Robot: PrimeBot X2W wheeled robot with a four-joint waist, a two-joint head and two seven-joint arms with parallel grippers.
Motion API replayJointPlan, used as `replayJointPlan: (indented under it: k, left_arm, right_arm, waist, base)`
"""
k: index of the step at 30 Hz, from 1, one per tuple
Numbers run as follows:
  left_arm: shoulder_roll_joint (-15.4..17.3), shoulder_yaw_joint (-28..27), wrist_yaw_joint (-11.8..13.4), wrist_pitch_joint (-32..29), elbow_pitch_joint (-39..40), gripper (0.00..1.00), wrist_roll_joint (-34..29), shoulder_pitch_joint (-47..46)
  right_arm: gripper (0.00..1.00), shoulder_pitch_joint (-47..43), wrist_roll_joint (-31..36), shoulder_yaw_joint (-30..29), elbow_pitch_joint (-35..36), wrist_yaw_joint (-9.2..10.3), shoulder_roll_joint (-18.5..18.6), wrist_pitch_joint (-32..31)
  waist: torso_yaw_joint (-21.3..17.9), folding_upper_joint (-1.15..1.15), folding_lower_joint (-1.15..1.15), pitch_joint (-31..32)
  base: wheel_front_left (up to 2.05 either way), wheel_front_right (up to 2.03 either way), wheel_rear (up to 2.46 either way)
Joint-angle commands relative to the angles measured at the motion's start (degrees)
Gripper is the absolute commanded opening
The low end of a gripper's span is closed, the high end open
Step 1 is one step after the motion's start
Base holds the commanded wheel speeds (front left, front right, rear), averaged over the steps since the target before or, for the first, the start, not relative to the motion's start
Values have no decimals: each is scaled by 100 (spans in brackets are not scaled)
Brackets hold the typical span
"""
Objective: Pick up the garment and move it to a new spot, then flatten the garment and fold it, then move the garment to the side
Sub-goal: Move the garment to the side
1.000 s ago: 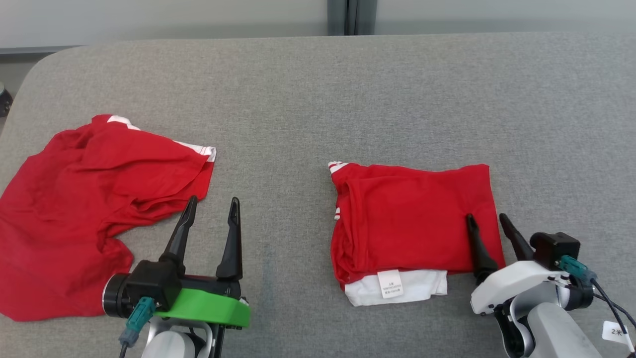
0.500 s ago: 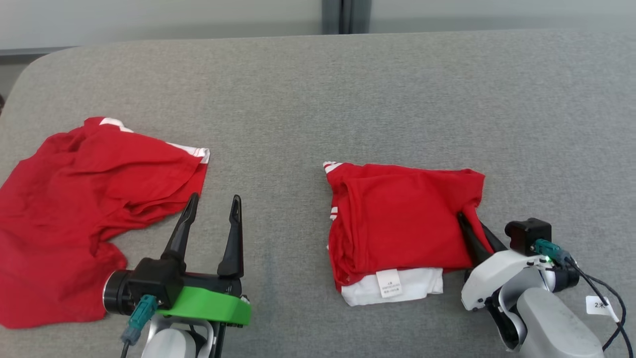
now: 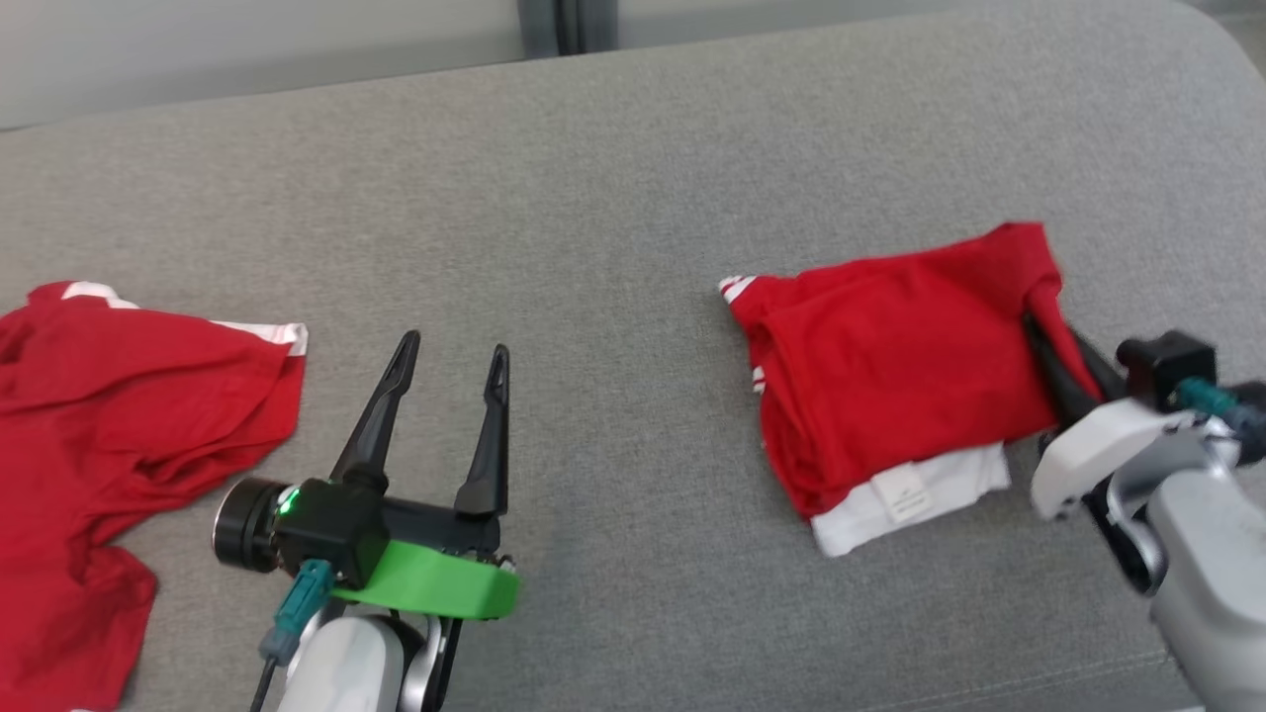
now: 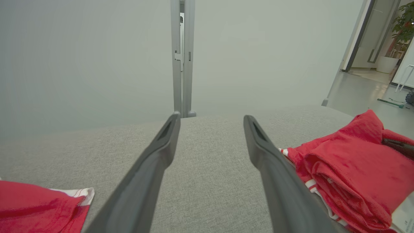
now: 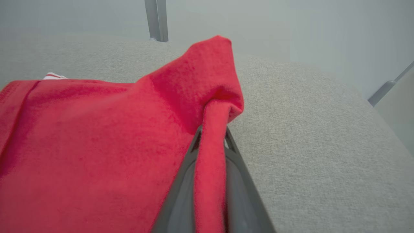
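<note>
Last step, moving aside: the right gripper (image 3: pixel 1046 336) pinched an edge of the folded garment (image 3: pixel 890 366) lying right of centre on the grey surface (image 3: pixel 613 198), the left gripper (image 3: pixel 450 358) gaped idle, and the next move probably called for a low, level drag.
</note>
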State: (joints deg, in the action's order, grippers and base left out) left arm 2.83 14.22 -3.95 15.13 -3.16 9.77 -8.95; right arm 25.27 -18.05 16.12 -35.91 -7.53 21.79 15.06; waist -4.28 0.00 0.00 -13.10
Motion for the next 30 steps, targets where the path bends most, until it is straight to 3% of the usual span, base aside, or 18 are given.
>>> replayJointPlan:
  k: [1,10,18,30]
  left_arm:
    - [16,41,-54,1,39,100,-116,-163]
    - [223,443,-276,1,127,100,-711,-1052]
    - [430,784,-334,0,154,100,-868,-1996]
    - [534,960,-346,0,153,100,-743,-2379]
  right_arm:
    - [0,213,-14,19,9,8,113,13]
    - [0,1321,-145,265,-345,8,722,14]
    - [0,2192,-182,0,-883,8,1154,15]
    - [0,2759,3,-511,-1412,9,1628,14]
  waist:
    - [-270,0,0,-345]
    - [-668,0,0,-1351]
    - [-832,0,0,-2166]
    - [-630,0,0,-2478]
  base:
    - [0,0,0]
    - [0,0,0]
    - [0,0,0]
    - [0,0,0]
